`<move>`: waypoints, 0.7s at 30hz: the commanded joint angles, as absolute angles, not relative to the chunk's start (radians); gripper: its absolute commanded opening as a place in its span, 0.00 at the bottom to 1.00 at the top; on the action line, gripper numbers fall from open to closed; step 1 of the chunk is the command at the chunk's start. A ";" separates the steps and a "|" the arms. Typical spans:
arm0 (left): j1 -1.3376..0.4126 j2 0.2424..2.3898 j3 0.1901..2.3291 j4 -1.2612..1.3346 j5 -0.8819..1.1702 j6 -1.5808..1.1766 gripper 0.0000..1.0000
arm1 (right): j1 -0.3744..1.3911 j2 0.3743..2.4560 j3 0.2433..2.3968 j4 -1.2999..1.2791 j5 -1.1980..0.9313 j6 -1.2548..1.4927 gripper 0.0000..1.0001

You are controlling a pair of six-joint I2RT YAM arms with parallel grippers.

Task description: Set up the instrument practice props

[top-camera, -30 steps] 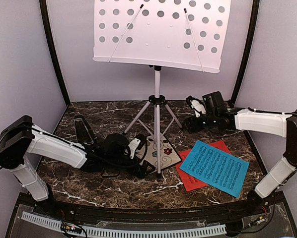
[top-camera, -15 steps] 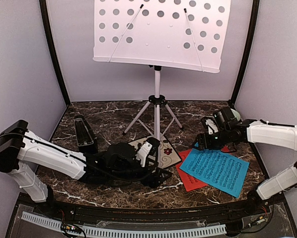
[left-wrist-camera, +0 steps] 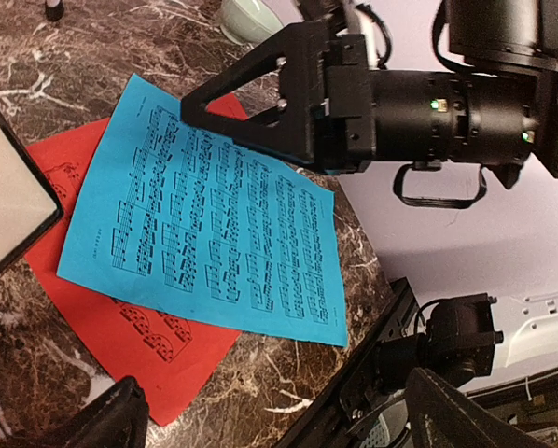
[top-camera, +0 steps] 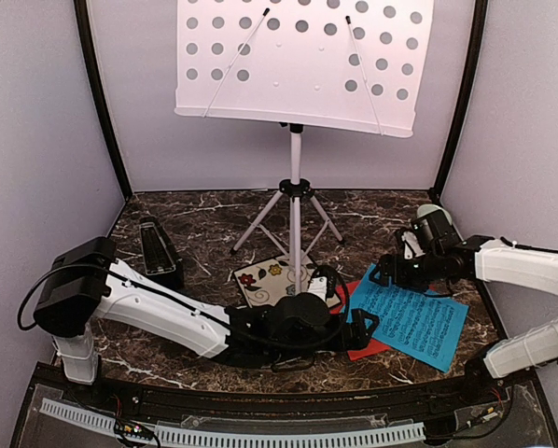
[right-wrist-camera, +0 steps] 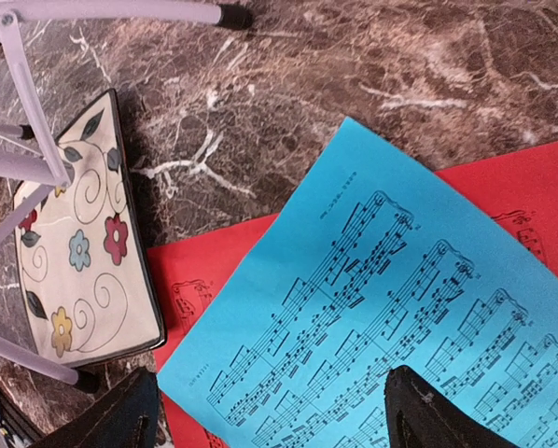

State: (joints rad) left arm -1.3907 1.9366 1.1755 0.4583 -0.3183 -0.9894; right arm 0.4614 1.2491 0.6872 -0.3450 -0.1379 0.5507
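Note:
The white perforated music stand (top-camera: pixel 298 61) stands on its tripod (top-camera: pixel 296 219) at the back centre. The blue music sheet (top-camera: pixel 411 317) lies flat on top of the red music sheet (top-camera: pixel 365 343) at the front right. The black metronome (top-camera: pixel 158 250) stands at the left. My left gripper (top-camera: pixel 365 327) is open and empty, low at the red sheet's left edge, with both sheets ahead of it (left-wrist-camera: pixel 204 215). My right gripper (top-camera: pixel 385 273) is open and empty, just above the blue sheet's (right-wrist-camera: pixel 400 299) far corner.
A square floral tile (top-camera: pixel 265 280) lies under the tripod's front leg, left of the sheets. My left arm lies across the front of the marble table (top-camera: pixel 214 215). Purple walls close in the sides and back. A pale round object (top-camera: pixel 431 212) sits at the back right.
My left arm has swept right from the metronome side, past the tripod, to the red sheet's edge. My right gripper has come forward and down from the back right to the blue sheet.

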 commanded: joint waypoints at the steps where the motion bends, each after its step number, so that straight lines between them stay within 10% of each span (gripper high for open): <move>1: -1.394 1.985 1.270 0.361 -0.430 -1.124 0.98 | 0.443 1.180 0.673 -0.334 -0.030 0.570 0.84; 21: -1.359 2.156 1.403 0.242 -0.430 -1.331 0.76 | 0.410 1.248 0.586 -0.247 0.020 0.584 0.81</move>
